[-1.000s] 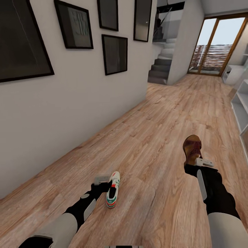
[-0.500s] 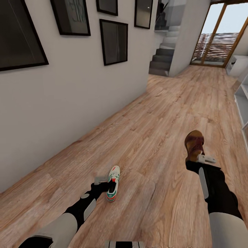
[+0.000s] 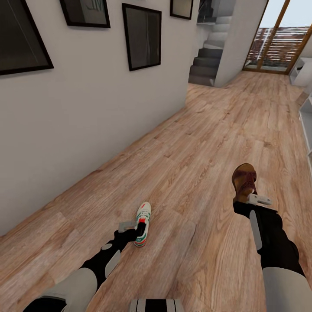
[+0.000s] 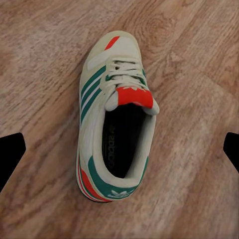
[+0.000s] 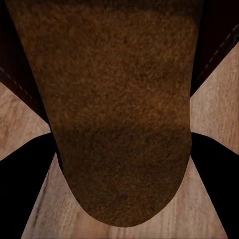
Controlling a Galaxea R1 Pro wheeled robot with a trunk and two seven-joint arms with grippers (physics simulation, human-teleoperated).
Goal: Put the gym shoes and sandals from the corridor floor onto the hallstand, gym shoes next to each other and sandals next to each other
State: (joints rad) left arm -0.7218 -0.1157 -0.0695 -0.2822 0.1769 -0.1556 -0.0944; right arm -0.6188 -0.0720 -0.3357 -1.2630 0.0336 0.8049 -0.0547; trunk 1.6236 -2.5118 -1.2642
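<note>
Brown sandal (image 3: 244,182) — right pincer (image 3: 251,200) grips.

1. On my left ran a white wall (image 3: 86,121), hung with dark framed pictures (image 3: 141,37).
2. Ahead, grey stairs (image 3: 207,65) climbed beside a white pillar (image 3: 236,39).
3. Far off, a wood-framed glass door (image 3: 277,39) showed bright daylight.

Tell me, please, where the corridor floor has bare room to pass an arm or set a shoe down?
The corridor floor lies bare between gym shoe and sandal, and ahead to the stairs. It is bare too beside the wall on the left.
</note>
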